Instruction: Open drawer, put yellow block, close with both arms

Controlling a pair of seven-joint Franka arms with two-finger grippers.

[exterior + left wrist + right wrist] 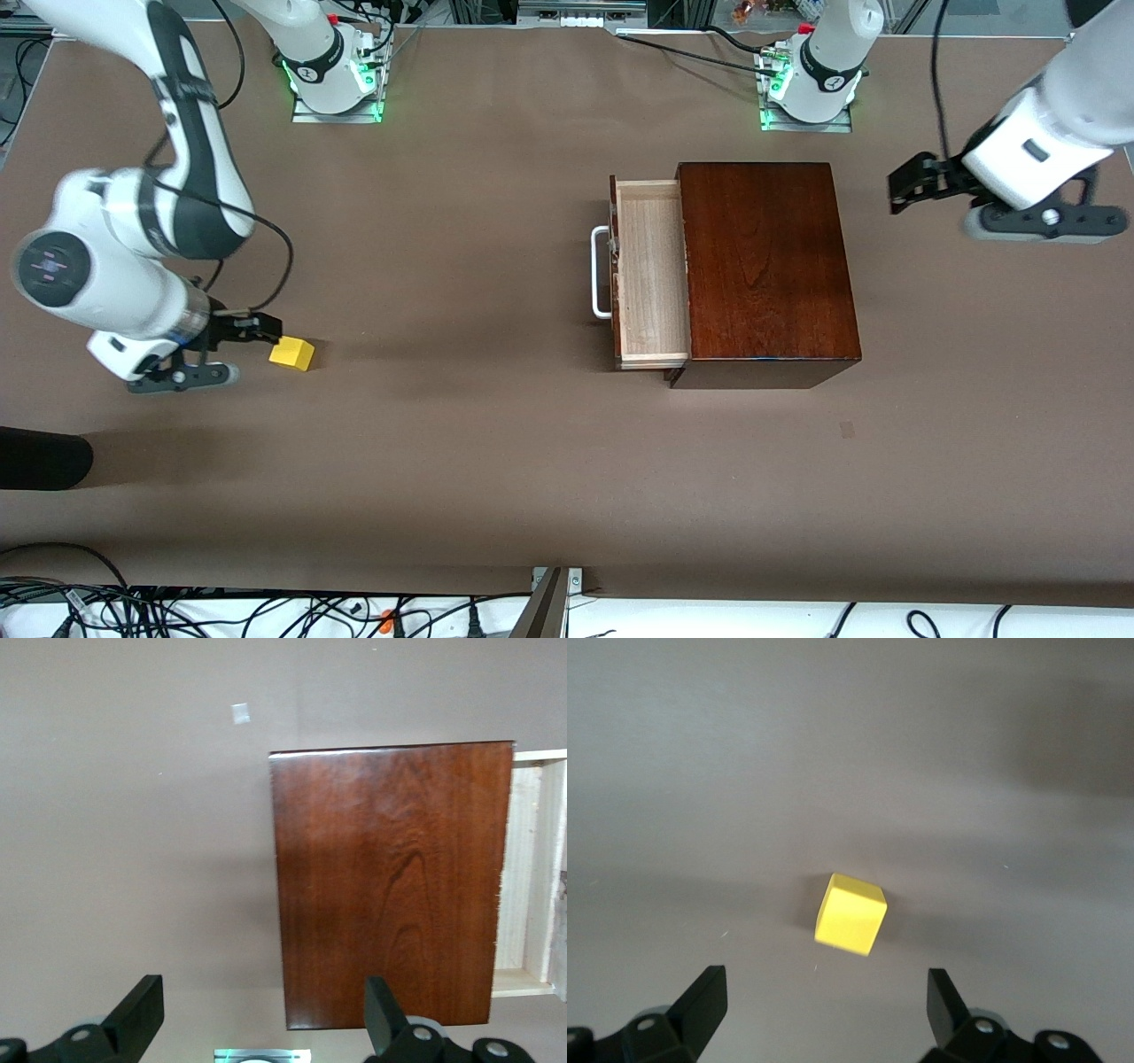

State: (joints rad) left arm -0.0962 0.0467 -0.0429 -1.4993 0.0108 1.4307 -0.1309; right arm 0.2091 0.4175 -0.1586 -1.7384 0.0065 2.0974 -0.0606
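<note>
Yellow block [292, 354] sits on the brown counter [461, 443] toward the right arm's end, well apart from the drawer [651, 273], which stands pulled out of its mahogany box [766, 270] with the pale tray bare and the white loop handle [601, 271] facing the block's end of the counter. The right pincer [257, 330] is still well above the block, its fingers spread wide and gripping nothing; in the right wrist view the block [850, 914] lies ahead of the pincer [826, 1005] and roughly centred between the two fingertips, turned a little askew so its faces do not quite square up with them, though how high the fingers hang above the counter is hard to judge. The right arm is plainly the nearer one. The left pincer [912, 186] waits released over the counter near the box's closed end, its wrist view showing the box top [390, 886].
</note>
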